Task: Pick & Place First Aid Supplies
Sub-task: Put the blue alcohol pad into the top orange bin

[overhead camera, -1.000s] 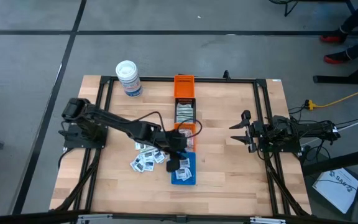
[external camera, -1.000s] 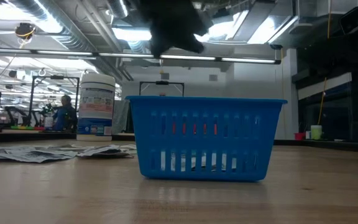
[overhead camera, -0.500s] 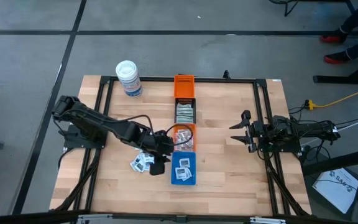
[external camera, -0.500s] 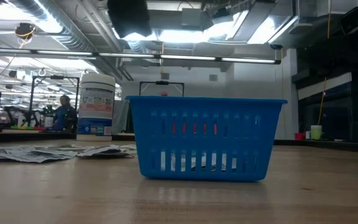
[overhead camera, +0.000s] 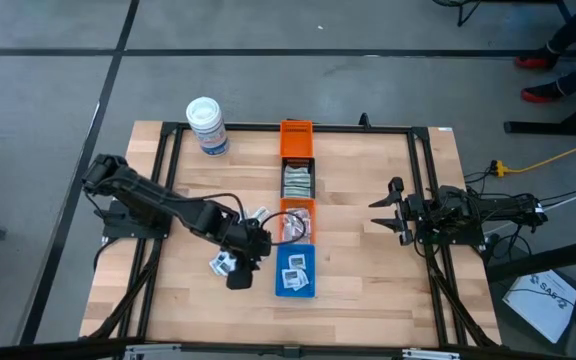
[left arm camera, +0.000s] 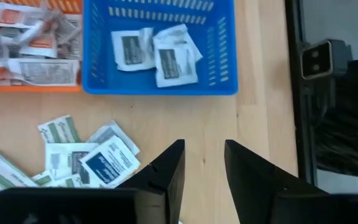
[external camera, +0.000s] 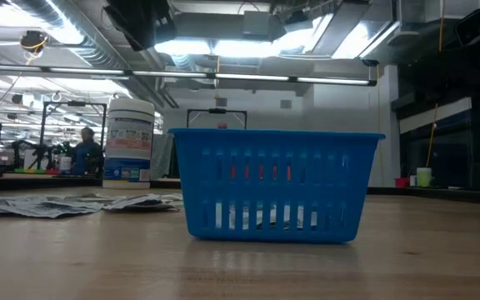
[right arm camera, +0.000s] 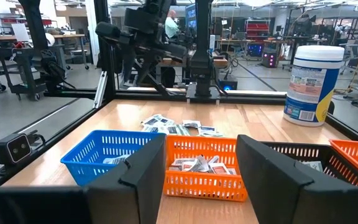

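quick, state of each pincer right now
Left pincer: open, holding nothing, above the loose packets beside the blue bin.
Right pincer: open, holding nothing, waiting at the table's right side.

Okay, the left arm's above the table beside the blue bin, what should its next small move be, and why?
Probably lower the left gripper onto the loose packets beside the blue bin. Its fingers stand apart holding nothing, three packets already lie in the bin, and more wait on the table. The right gripper waits aside.

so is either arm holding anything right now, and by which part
Nothing is held. The left gripper hangs open over bare wood beside the loose packets; the right gripper waits open, fingers empty, at the table's right side.
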{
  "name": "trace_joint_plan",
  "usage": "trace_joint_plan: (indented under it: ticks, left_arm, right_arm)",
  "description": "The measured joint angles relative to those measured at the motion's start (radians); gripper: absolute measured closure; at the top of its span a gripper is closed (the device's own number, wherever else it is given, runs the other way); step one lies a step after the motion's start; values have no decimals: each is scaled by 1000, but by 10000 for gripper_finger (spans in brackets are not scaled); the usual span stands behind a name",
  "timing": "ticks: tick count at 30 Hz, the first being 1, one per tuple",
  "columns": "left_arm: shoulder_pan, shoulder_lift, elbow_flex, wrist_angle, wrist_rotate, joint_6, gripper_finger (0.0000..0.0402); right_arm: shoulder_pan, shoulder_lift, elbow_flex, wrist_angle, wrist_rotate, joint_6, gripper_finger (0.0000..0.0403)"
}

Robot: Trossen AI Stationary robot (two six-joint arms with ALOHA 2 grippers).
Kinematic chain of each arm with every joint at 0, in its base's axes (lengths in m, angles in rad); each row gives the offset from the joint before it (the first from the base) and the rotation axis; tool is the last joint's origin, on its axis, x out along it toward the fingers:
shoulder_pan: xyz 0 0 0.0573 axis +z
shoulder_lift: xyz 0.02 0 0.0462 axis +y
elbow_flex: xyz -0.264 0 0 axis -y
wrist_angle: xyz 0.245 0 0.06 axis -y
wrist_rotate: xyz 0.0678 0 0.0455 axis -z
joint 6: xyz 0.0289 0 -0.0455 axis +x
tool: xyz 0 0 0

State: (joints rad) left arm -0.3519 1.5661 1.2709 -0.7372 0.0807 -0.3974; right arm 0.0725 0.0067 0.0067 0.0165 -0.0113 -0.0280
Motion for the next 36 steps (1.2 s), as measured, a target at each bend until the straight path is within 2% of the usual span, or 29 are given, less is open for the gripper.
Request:
trace_joint_plan:
  ticks: [5,14,21,24,29,36]
  left_arm:
    - [-55,0,0,-41,-1,14,299]
    - [-211,0,0,-120,-122,30,314]
    - [-282,-8,0,-126,-101,22,320]
    - [-296,-22,0,-101,-122,15,320]
    - [-296,-68,0,-20,-179,-5,320]
    - [-352,-104,0,-117,-311,-60,326]
  right_arm:
    - [0,0,0,0,0,0,208]
    - [0,0,0,0,0,0,208]
    - [0,0,0,0,0,0,208]
    - [0,0,0,0,0,0,208]
    - [0,0,0,0,0,0,208]
    - [0,0,0,0,0,0,208]
